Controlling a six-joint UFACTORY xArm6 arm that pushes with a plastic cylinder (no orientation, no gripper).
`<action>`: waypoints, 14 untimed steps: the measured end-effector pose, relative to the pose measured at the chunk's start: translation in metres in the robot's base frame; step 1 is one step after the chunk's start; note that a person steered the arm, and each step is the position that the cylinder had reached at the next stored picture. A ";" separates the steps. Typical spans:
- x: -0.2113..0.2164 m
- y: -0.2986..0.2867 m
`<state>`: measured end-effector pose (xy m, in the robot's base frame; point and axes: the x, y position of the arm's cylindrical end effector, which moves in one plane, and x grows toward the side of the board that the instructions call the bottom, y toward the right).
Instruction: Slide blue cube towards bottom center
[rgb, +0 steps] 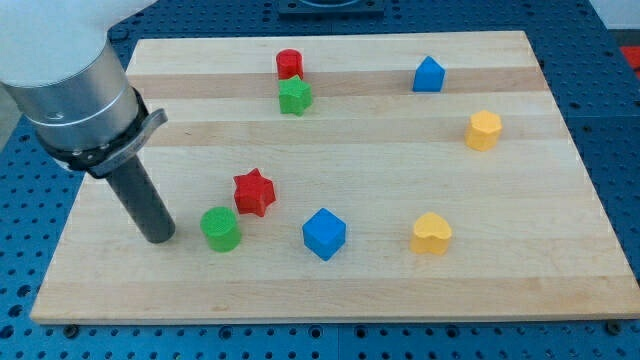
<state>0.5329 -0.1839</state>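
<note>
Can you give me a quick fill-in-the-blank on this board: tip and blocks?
1. My tip sits just to the view's left of the ____ cylinder.
2. The red star lies up and to the view's ____ of the blue cube.
3. The block to the view's right of the blue cube is a ____ heart.
4. The green star sits just below the ____ cylinder.

Missing words: green; left; yellow; red

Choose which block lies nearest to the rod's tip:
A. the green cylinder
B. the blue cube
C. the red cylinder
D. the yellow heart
A: my tip stands at the view's left, just left of the green cylinder, with a small gap between them; the blue cube sits farther toward the view's right.
</note>
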 end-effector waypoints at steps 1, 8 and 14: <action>0.001 0.026; 0.060 0.068; 0.019 0.235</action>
<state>0.5519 0.0509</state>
